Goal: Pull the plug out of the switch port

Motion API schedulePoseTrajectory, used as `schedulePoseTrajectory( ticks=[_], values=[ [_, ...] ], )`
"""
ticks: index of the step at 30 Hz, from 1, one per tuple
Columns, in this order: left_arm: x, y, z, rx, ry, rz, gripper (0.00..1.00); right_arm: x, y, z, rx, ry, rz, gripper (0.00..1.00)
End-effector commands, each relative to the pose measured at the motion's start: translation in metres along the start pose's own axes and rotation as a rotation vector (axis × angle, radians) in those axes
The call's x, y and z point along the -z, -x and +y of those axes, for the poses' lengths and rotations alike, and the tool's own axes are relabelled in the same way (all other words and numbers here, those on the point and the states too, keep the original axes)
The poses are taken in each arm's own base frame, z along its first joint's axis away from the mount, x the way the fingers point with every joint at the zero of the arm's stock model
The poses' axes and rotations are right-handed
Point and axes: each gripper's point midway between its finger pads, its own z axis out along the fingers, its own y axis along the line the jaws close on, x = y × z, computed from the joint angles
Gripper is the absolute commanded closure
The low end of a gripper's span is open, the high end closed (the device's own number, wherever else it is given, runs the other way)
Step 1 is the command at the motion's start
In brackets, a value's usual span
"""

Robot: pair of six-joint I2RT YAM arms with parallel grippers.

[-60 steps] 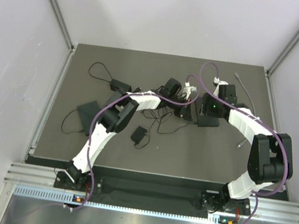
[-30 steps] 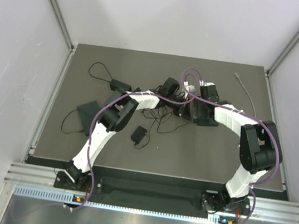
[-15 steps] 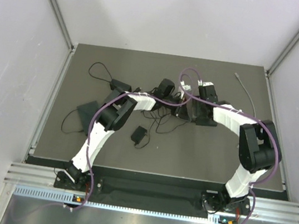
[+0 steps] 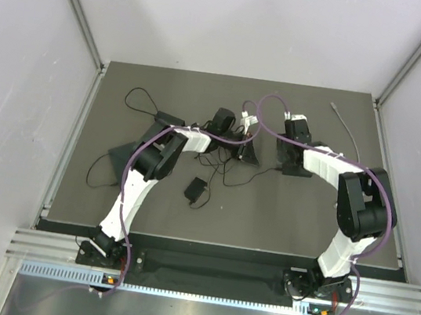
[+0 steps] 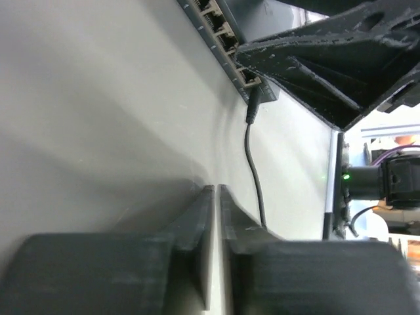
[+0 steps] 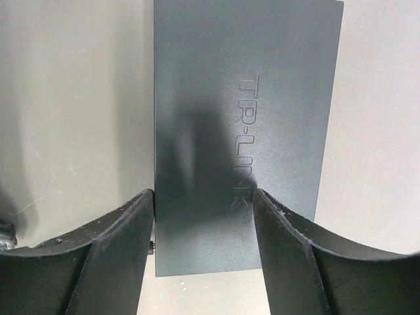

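The dark TP-LINK switch [image 6: 243, 98] lies flat on the mat, and it also shows in the top view [image 4: 294, 170]. My right gripper [image 6: 203, 197] is open right over it, left finger at its left edge, right finger [image 6: 289, 236] over its top. In the left wrist view the switch's port row [image 5: 220, 29] runs along the top. A black plug [image 5: 252, 108] has its tip at the end port; I cannot tell whether it is seated. Its cable [image 5: 253, 164] runs down past my left gripper [image 5: 215, 189], which is shut with nothing seen between the jaws.
Black power adapters [image 4: 193, 191] [image 4: 125, 157] [image 4: 170, 121] with thin black cables lie on the left half of the mat. A grey cable [image 4: 346, 126] lies at the back right. Metal rails and white walls border the mat. My left gripper [image 4: 246, 123] sits left of the switch.
My left gripper has moved left, away from the switch. My right arm swung left earlier and now stays over the switch.
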Motion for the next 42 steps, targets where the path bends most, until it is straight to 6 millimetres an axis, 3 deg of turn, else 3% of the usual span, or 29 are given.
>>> schedulePoseTrajectory(
  ticks=[1,3,7,12,14,17,26,36,37,40,41,42],
  values=[
    [0.004,0.019,-0.029,-0.068,-0.061,-0.036,0.81,-0.006,-0.012,-0.002,0.005,0.011,0.053,0.39],
    [0.003,0.023,-0.035,-0.078,-0.092,-0.056,0.62,-0.004,-0.012,0.004,0.000,0.048,0.054,0.39],
    [-0.003,0.030,-0.048,-0.091,-0.166,-0.068,0.42,-0.002,-0.011,0.008,-0.012,0.075,0.050,0.39],
    [-0.024,0.023,-0.047,-0.105,-0.143,-0.021,0.39,-0.001,-0.013,0.011,-0.015,0.096,0.052,0.39],
    [-0.037,0.009,-0.039,-0.106,-0.096,0.029,0.40,-0.001,-0.012,0.011,-0.020,0.102,0.048,0.39],
    [-0.045,0.010,-0.038,-0.120,-0.087,0.034,0.43,0.000,-0.013,0.011,-0.023,0.107,0.048,0.39],
    [-0.056,0.004,-0.031,-0.118,-0.051,0.039,0.43,0.000,-0.013,0.011,-0.030,0.117,0.046,0.40],
    [-0.053,-0.015,-0.036,-0.093,-0.092,0.127,0.70,-0.001,-0.012,0.010,-0.036,0.117,0.046,0.40],
    [-0.054,-0.018,-0.034,-0.070,-0.104,0.136,0.77,-0.001,-0.012,0.010,-0.038,0.119,0.048,0.41],
    [-0.056,-0.018,-0.031,-0.050,-0.102,0.136,0.85,-0.001,-0.012,0.009,-0.036,0.114,0.049,0.41],
    [-0.057,-0.016,-0.030,-0.046,-0.096,0.133,1.00,-0.001,-0.013,0.009,-0.034,0.113,0.051,0.41],
    [-0.058,-0.015,-0.029,-0.041,-0.091,0.130,1.00,-0.002,-0.014,0.009,-0.036,0.112,0.053,0.41]
  ],
)
